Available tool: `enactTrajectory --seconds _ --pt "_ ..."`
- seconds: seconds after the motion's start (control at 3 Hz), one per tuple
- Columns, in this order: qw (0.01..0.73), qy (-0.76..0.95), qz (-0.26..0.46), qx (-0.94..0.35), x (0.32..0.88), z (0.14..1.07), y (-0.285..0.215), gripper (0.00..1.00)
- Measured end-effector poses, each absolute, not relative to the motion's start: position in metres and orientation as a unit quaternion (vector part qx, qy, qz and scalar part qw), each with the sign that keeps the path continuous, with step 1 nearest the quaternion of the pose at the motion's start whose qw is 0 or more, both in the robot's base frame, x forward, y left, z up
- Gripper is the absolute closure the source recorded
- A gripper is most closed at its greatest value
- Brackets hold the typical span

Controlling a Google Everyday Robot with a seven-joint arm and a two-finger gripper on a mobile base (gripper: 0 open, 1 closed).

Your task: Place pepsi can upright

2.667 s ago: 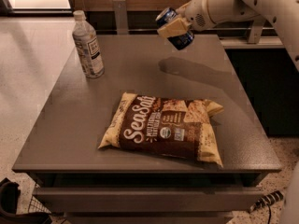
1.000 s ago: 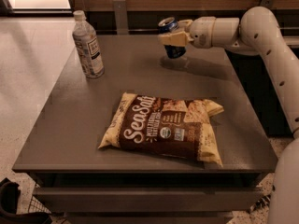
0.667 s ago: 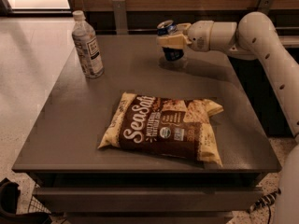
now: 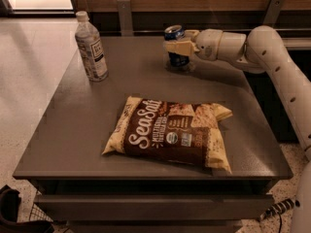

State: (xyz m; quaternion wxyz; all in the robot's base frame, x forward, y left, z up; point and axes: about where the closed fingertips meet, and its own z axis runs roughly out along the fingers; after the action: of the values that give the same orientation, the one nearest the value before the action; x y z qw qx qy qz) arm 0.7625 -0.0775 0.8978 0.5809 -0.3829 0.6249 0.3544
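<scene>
The pepsi can [image 4: 176, 58], dark blue with a silver top, stands upright at the far middle of the grey table [image 4: 87, 125]. Its base rests on or is very near the tabletop. My gripper [image 4: 176, 46] reaches in from the right on the white arm [image 4: 252, 47], and its cream fingers [image 4: 181, 45] are closed around the middle of the can.
A clear plastic bottle with a white label [image 4: 91, 47] stands at the far left of the table. A brown and cream chips bag [image 4: 170, 132] lies flat in the middle front. A wooden wall and dark rail run behind the table.
The gripper has carried the can from tilted in the air near the far middle down. The can now stands upright at the table's surface.
</scene>
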Motion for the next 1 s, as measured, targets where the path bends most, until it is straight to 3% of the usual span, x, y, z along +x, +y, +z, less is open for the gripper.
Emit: enactTrajectory --seconds 0.67,1.0 --pt "0.605 0.622 0.34 -0.363 0.756 0.873 -0.101 1.0" --pt "0.605 0.622 0.34 -0.363 0.756 0.875 -0.101 0.85"
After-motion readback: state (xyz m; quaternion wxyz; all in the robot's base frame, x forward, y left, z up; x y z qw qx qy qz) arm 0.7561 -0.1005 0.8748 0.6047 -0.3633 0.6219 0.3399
